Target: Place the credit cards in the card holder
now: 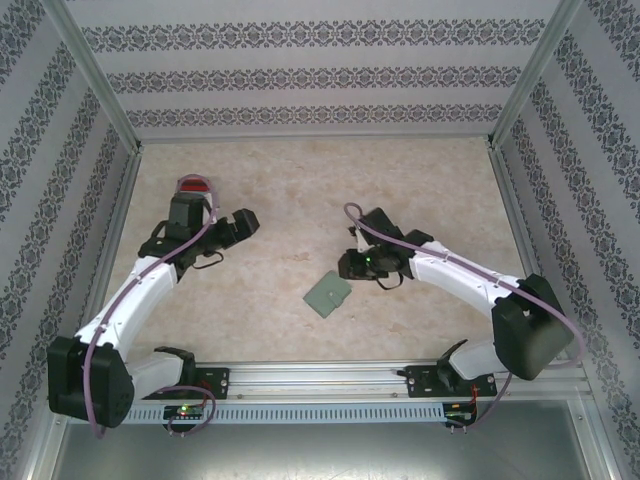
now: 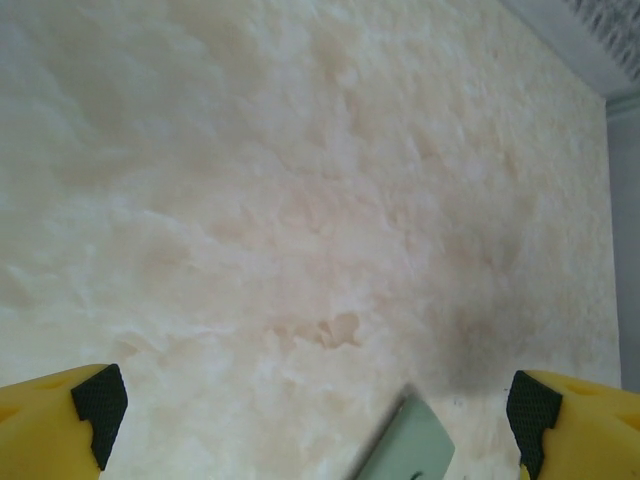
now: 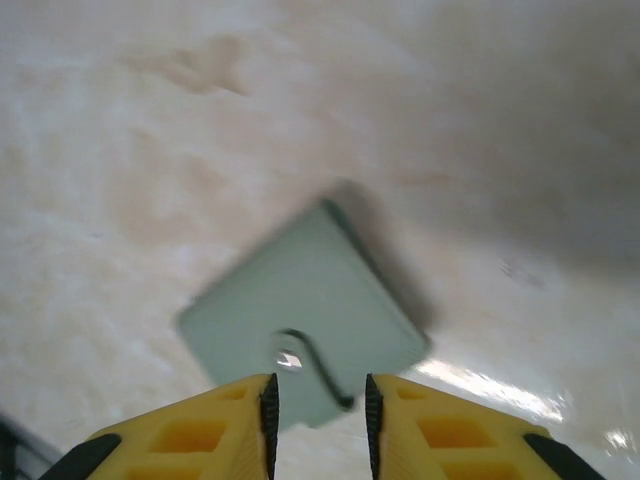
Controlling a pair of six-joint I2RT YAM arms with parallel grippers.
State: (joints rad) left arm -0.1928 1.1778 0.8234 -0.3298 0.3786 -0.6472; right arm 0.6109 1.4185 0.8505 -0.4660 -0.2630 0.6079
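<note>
The card holder [image 1: 328, 293] lies closed and flat mid-table [image 1: 300, 170], nearer the near edge, turned cornerwise to the edges. It is oblong, its long axis running from near left to far right. The right gripper [image 3: 318, 392] hangs just over it, fingers narrowly parted and empty. The left gripper [image 2: 315, 405] gapes wide. A red object [image 1: 192, 184] sits behind the left arm.
</note>
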